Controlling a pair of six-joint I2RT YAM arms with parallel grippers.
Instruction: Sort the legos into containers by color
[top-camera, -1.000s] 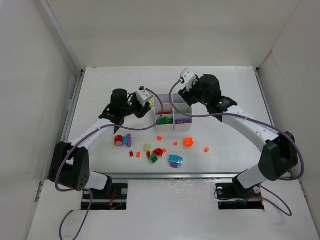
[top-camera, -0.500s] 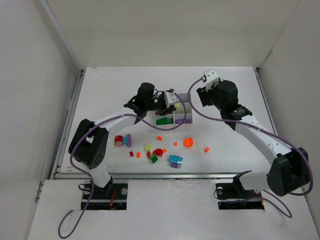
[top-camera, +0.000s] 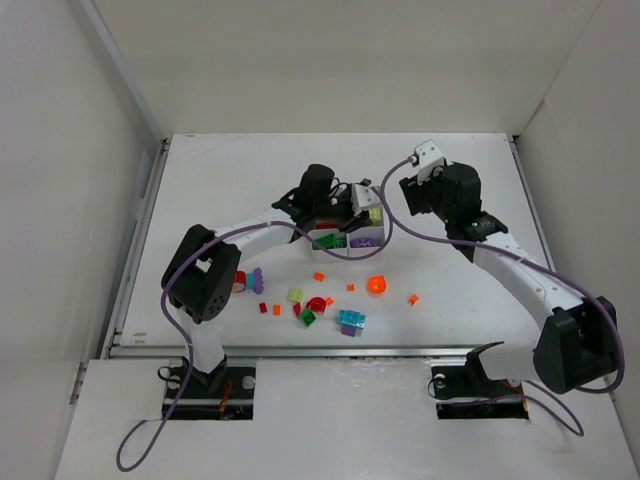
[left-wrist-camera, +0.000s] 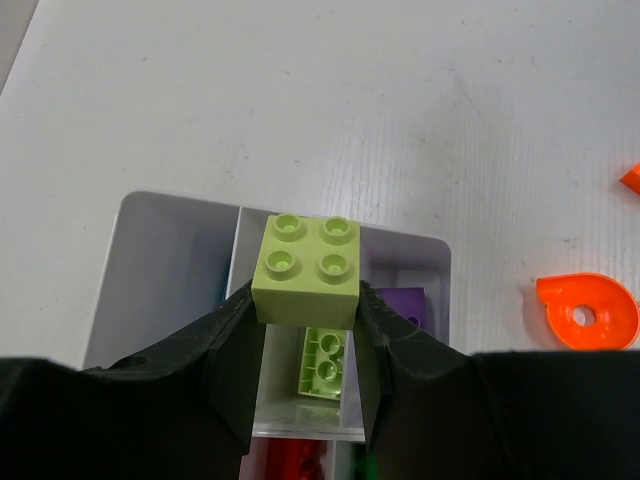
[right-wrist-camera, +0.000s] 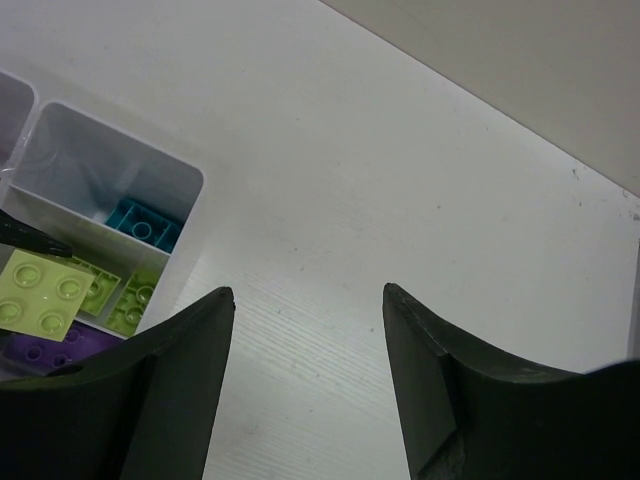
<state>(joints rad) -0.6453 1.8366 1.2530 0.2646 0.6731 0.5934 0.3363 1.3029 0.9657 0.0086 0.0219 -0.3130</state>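
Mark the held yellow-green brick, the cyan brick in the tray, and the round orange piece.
yellow-green brick (left-wrist-camera: 307, 258): left wrist view, studded top.
cyan brick (right-wrist-camera: 145, 222): right wrist view, studded top.
round orange piece (top-camera: 377, 285): top external view, centre.

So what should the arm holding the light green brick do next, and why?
Probably open the left gripper and drop the light green brick: it seems to hang over a compartment of the white tray that already holds another light green piece.
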